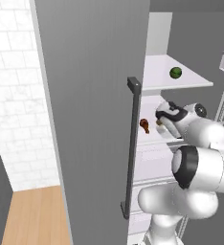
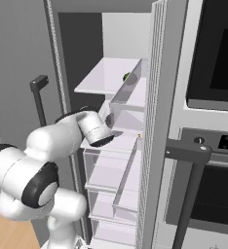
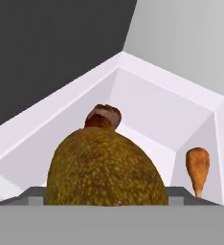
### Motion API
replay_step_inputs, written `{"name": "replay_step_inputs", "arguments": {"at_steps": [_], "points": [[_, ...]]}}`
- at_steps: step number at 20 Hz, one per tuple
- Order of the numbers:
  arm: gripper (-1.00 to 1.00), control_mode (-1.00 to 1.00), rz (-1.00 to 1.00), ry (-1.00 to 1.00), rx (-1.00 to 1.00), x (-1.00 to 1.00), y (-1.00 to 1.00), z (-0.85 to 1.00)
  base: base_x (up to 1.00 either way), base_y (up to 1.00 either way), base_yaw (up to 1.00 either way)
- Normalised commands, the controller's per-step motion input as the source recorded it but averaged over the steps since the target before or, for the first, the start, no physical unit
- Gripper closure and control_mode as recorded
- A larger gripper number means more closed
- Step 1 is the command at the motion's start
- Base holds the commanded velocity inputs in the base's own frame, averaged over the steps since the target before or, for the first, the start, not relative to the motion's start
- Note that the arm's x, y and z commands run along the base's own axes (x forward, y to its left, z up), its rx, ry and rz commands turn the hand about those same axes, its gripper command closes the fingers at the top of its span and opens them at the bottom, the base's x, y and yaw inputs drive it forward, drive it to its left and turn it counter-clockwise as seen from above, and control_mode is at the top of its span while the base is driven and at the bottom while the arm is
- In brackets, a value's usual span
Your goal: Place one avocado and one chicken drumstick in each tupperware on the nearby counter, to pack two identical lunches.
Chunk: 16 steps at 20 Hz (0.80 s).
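The arm reaches into the open fridge, its gripper (image 1: 160,122) over a pale middle shelf (image 3: 147,103); in the hand view the olive-brown avocado (image 3: 106,167) sits right at the fingers, bulging close to the lens (its lower edge is cut off by the frame), so whether the jaws pinch it or merely straddle it I cannot tell. Behind it lies the dark reddish-brown chicken drumstick (image 3: 103,116), touching or just beyond the fruit; the lighter orange drumstick (image 3: 198,167) stands near the shelf's side wall, well apart. On the upper shelf (image 1: 190,79) rests the dark green avocado (image 1: 175,72); the fridge door (image 1: 95,119) stands wide open.
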Motion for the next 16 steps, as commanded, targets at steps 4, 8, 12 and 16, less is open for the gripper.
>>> {"name": "replay_step_inputs", "arguments": {"at_steps": [4,8,12,16], "points": [[1.0,-1.0,0.03,0.11,0.0,-1.0,0.19,0.88,0.0,0.0,0.0],[1.0,-1.0,0.04,0.1,0.0,-0.99,0.2,0.76,0.0,0.0,0.0],[1.0,-1.0,0.01,0.01,0.0,-1.0,0.13,0.43,0.0,0.0,0.0],[1.0,-1.0,0.0,0.0,0.0,-1.0,0.19,0.41,0.0,0.0,0.0]]}}
